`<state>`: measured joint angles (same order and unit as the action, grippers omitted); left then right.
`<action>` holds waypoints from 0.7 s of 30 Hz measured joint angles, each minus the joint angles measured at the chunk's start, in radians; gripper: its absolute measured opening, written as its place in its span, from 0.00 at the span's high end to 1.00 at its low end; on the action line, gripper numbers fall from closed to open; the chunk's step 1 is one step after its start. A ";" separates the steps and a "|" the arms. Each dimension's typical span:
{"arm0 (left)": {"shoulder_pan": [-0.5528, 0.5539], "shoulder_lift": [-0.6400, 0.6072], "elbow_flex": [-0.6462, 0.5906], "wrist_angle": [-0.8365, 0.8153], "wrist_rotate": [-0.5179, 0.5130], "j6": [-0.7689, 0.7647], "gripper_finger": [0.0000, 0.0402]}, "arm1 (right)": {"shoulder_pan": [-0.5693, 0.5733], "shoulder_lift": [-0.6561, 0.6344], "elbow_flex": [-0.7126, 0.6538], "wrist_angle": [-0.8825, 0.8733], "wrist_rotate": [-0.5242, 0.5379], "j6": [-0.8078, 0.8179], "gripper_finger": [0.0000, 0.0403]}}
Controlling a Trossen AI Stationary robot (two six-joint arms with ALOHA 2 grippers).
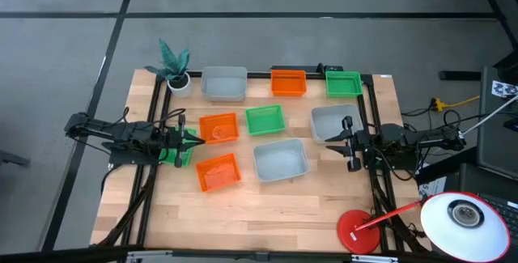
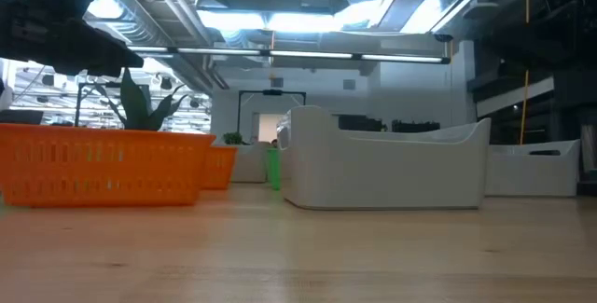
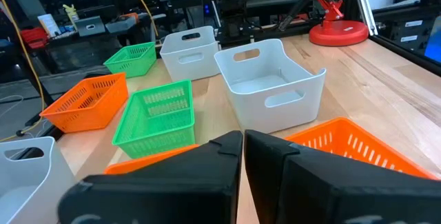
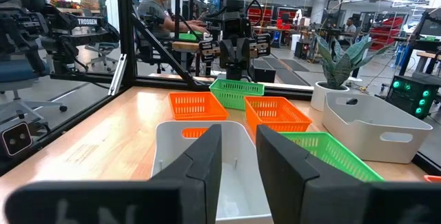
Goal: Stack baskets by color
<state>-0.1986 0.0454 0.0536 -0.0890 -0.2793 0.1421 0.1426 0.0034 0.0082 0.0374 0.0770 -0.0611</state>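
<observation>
Nine baskets lie spread out on the wooden tabletop point(image 1: 324, 206), none of them stacked.

From above, at the 12 o'clock edge sit a grey basket point(image 1: 224, 83), an orange basket point(image 1: 288, 82) and a green basket point(image 1: 343, 82). In the middle are another orange basket point(image 1: 218, 128) and another green basket point(image 1: 265, 120). Toward 5 o'clock from those is a second grey basket point(image 1: 281, 160), and at 7 o'clock a third orange basket point(image 1: 218, 172). The third grey basket point(image 1: 333, 122) lies on the 3 o'clock side.

The left gripper point(image 1: 188, 140) is on the 9 o'clock side. Its jaws are closed and hold nothing. The third green basket point(image 1: 177, 155) lies under it, mostly hidden. The two near orange baskets sit just past its tips.

The right gripper point(image 1: 346, 142) is on the 3 o'clock side, over the edge of the third grey basket. Its jaws are partly apart, and the second grey basket's wall shows in the gap between them. I cannot tell if they touch the third grey basket.

A white pot with a teal plant point(image 1: 174, 62) stands at the 11 o'clock corner. A red lamp base point(image 1: 359, 231) sits at 5 o'clock.
</observation>
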 joint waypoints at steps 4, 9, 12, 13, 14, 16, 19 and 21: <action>0.000 0.000 0.000 0.000 0.000 0.000 0.98 | 0.000 0.000 0.000 0.000 0.000 0.000 0.77; 0.000 0.000 0.000 0.000 0.000 0.000 0.98 | 0.000 0.000 0.000 0.000 0.000 -0.044 0.77; 0.000 0.000 0.000 0.000 0.000 0.000 0.98 | 0.000 0.000 0.000 0.000 0.000 -0.160 0.77; 0.000 0.000 0.000 0.000 0.000 0.000 0.98 | 0.000 0.000 0.000 0.001 0.000 -0.179 0.77; 0.000 0.000 0.000 0.000 0.000 0.000 0.98 | 0.000 0.000 0.000 0.001 0.000 -0.183 0.77; 0.000 0.000 0.000 0.000 0.000 0.000 0.98 | 0.000 0.000 0.000 0.001 0.000 -0.180 0.77; 0.000 0.000 0.000 0.000 0.000 0.000 0.98 | 0.000 0.000 0.000 0.001 0.000 -0.180 0.77; 0.000 0.000 0.000 0.000 0.000 0.000 0.98 | 0.000 0.000 0.000 0.001 0.000 -0.181 0.77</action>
<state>-0.1983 0.0452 0.0536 -0.0887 -0.2794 0.1421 0.1428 0.0036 0.0078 0.0380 0.0772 -0.2420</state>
